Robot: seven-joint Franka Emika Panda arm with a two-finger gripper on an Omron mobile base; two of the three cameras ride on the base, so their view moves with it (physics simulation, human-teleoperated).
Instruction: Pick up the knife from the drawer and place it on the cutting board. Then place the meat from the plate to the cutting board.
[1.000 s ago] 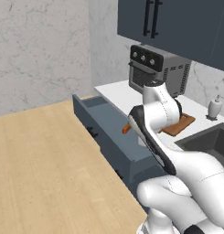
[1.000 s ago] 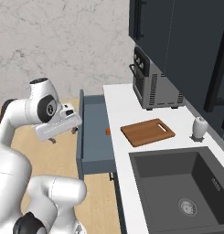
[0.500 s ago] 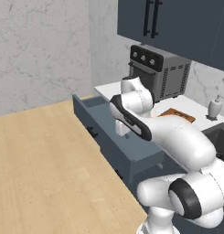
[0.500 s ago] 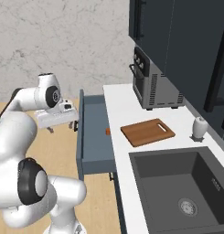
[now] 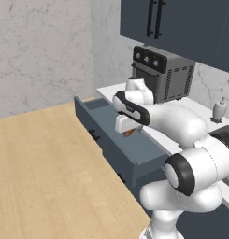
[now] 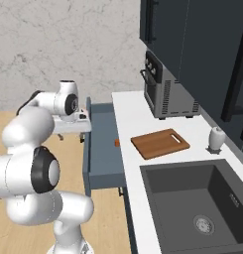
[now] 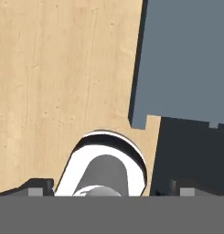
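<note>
Gripper (image 7: 106, 189): we count both fingertips spread wide at the foot of the hand view, nothing between them; wooden floor (image 7: 63, 68) and drawer (image 7: 186, 59) lie beyond.

Drawer (image 6: 104, 149): pulled out, slate-blue. We find the knife (image 6: 117, 143) inside by the counter-side wall, orange handle showing; also (image 5: 129, 134) beneath the arm.

Cutting board (image 6: 159, 143): on the white counter (image 6: 133, 111), bare, well apart from the knife.

Toaster oven (image 6: 167, 89): no writing we can read.

slate-blue shallow drawer (image 6: 104, 149): dark slate blue, black handle
small knife handle (image 6: 117, 143): orange-red
rectangular wooden cutting board (image 6: 160, 143): reddish-brown
plank floor (image 5: 46, 172): pale tan wood grain
stone wall (image 5: 41, 51): grey-white marbled
metal toaster oven (image 6: 168, 92): grey, black front
</note>
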